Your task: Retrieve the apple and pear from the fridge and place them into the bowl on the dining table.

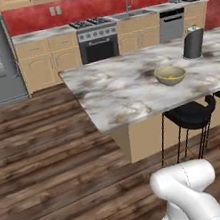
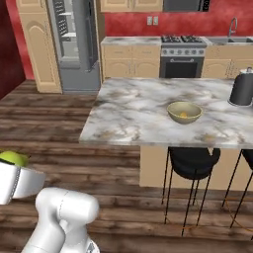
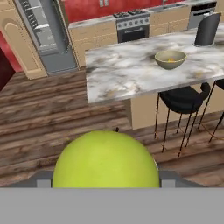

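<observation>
Gripper (image 3: pixel 105 183) clamped around green fruit (image 3: pixel 106 159), apple or pear, can't tell. Fruit well short of bowl (image 3: pixel 170 59) on marble table (image 3: pixel 127 70). Bowl has something orange-yellow inside. Fruit looks smooth, round, firm, probably slippery; grip across widest part.

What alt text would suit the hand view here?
A yellow-green fruit sits in the gripper up close. Beyond it, the marble dining table holds an olive bowl and a dark paper towel holder; the fridge stands open at the back left.
</observation>
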